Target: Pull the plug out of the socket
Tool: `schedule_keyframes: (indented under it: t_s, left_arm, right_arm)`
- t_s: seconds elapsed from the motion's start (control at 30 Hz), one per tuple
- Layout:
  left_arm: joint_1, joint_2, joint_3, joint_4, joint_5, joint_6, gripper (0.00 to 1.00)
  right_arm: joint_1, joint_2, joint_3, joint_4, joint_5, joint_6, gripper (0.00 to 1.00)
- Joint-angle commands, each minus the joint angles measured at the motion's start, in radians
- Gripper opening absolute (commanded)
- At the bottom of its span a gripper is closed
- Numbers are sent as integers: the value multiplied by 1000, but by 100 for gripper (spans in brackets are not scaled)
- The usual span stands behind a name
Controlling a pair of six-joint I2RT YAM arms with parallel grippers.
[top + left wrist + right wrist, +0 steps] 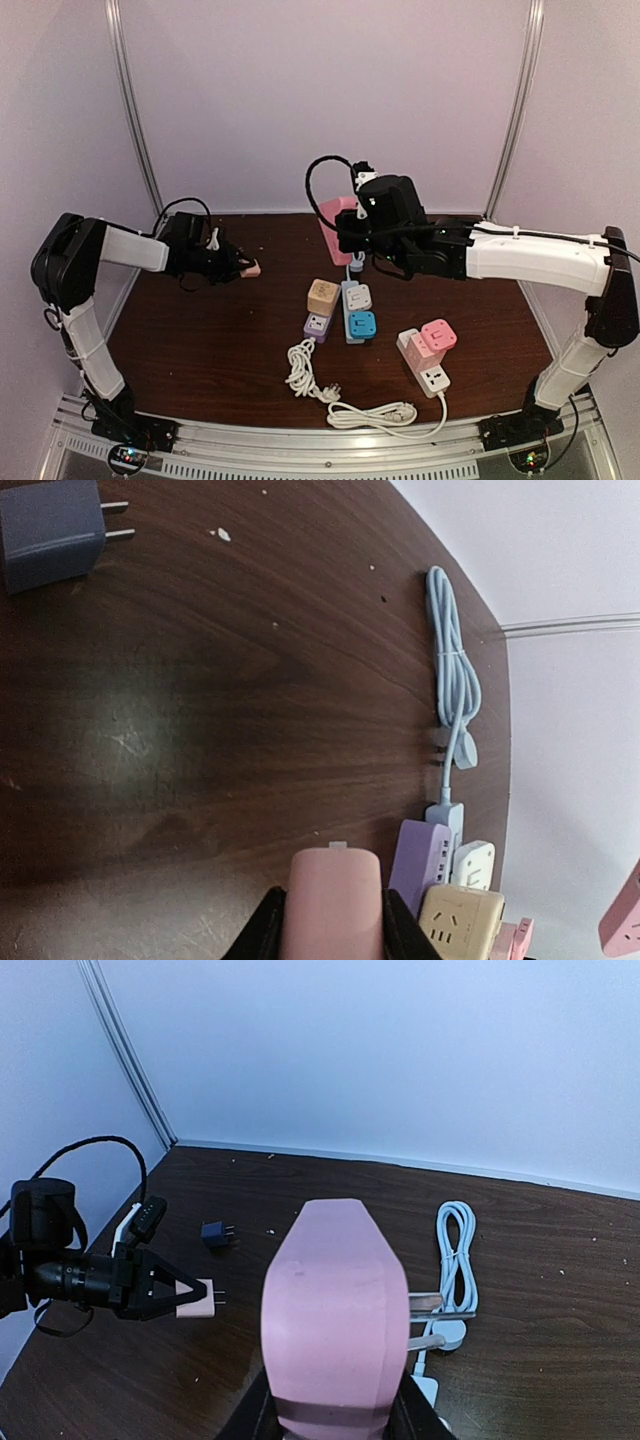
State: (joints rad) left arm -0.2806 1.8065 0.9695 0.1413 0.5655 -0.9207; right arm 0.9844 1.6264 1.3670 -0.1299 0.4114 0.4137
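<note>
Over the left rear of the tabletop (190, 340), the left jaws are closed tight on a pink plug (250, 268). Its two prongs are bare and point toward the right arm. The plug is fully out of the pink socket strip (336, 222) and well apart from it. The right jaws are clamped on one end of that socket strip, which is held raised off the tabletop near the back wall. A dark blue charger (50, 530) lies on the tabletop near the plug. A coiled pale cable (455, 680) lies further right. Several coloured socket blocks (345, 310) sit together at centre.
</note>
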Motion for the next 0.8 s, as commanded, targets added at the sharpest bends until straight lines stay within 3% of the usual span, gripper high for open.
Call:
schedule_keyframes:
  t_s: [0.0, 0.2, 0.63, 0.77]
  left_arm:
    - [21, 103, 74, 62, 41, 37, 0]
    - [27, 186, 149, 43, 29, 29, 0]
    - [45, 273, 195, 7, 30, 13, 11]
    - [47, 274, 196, -7, 28, 18, 19]
  right_arm:
    - [1, -58, -16, -3, 11, -3, 0]
    - [1, -76, -22, -15, 17, -6, 0]
    - [1, -88, -23, -25, 22, -18, 0]
    - [2, -92, -27, -31, 29, -22, 0]
